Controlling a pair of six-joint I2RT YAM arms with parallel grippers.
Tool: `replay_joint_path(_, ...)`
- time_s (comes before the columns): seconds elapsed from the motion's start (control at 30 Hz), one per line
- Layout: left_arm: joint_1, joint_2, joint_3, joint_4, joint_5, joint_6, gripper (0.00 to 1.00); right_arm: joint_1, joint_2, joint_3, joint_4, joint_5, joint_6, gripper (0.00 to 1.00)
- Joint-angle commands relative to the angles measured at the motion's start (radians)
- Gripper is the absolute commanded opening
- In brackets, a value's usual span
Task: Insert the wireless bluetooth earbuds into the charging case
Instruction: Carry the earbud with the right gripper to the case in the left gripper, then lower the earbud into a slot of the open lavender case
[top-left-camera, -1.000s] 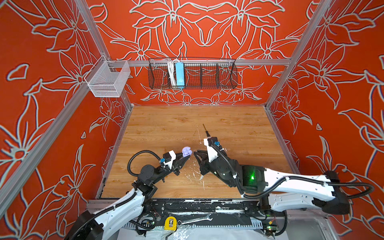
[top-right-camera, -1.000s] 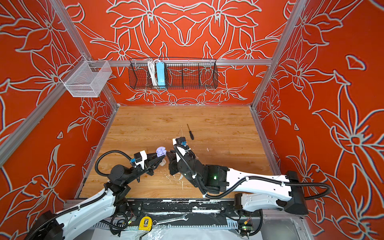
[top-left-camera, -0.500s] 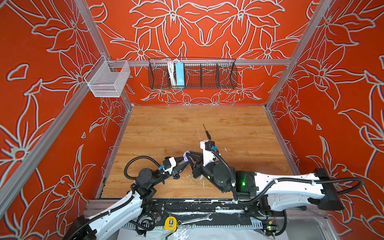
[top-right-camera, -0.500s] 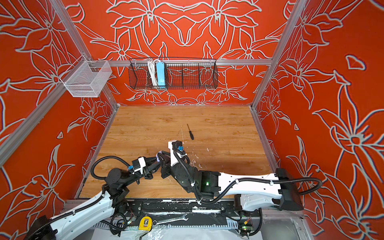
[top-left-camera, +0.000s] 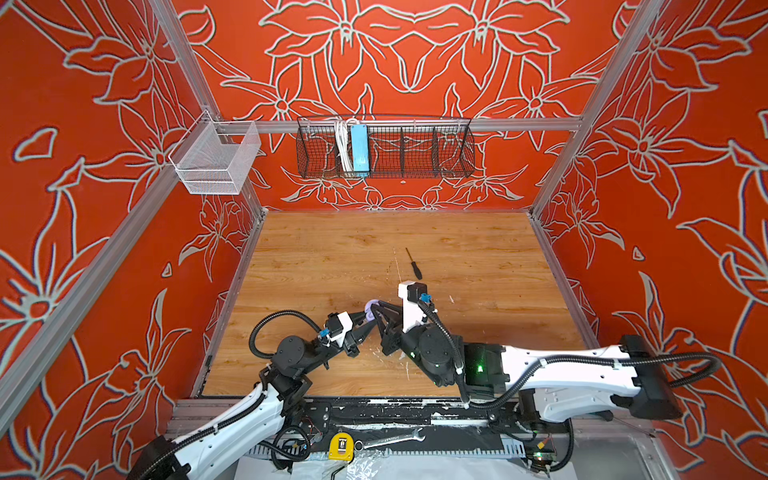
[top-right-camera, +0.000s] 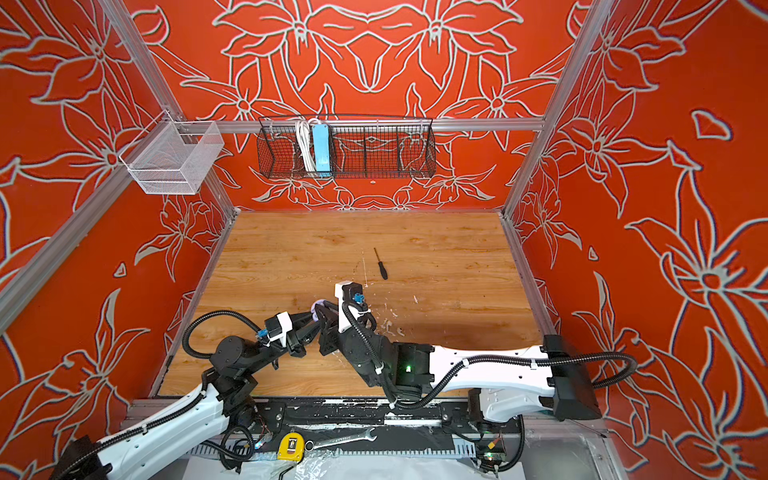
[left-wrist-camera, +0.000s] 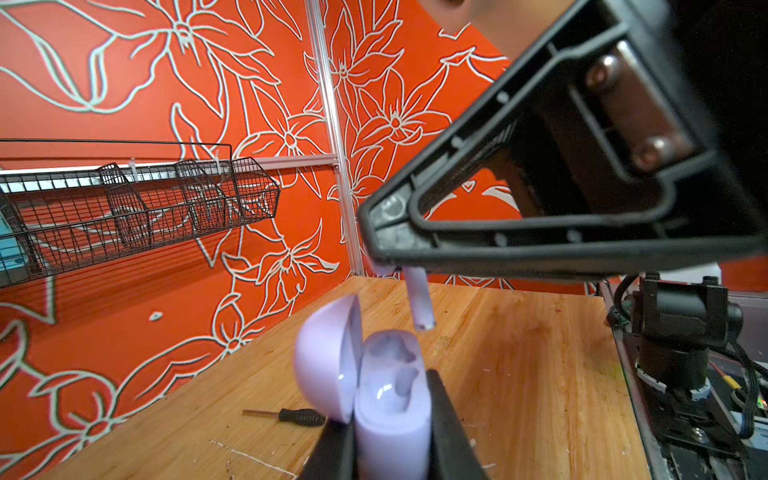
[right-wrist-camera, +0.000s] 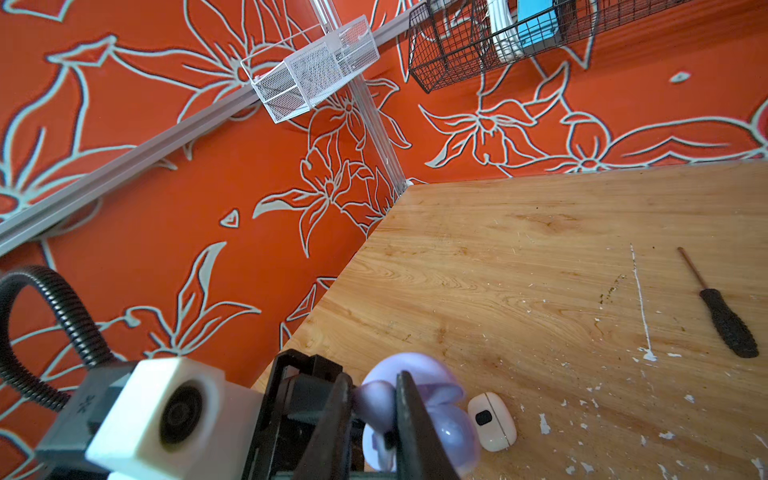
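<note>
My left gripper is shut on a lavender charging case, which it holds upright above the wooden table with the lid swung open. Both of its moulded wells show empty. My right gripper is shut on a lavender earbud. The stem hangs from the gripper's fingers just above the case's far well, a small gap away. In both top views the two grippers meet at the case near the table's front centre.
A closed white case lies on the table beside the grippers. A black screwdriver lies further back. On the back wall hangs a black wire basket, and on the left wall a white mesh basket. A tape measure and wrench sit on the front rail.
My right arm has swung left, bringing the earbud over the open case. The left gripper has drawn slightly towards the front edge and a little left with the case still in it.
</note>
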Motion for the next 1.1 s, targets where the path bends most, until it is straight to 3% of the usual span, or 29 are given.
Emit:
replay_joint_path(0.0,-0.007,-0.008,0.017,-0.001,-0.011,0.007,0.00,0.009,0.024,-0.004,0.013,0.053,0.001,0.14)
replay_joint_path(1.07,-0.007,-0.017,0.014,0.000,-0.017,0.006,0.00,0.009,0.111,0.031,-0.057,0.090,0.013,0.14)
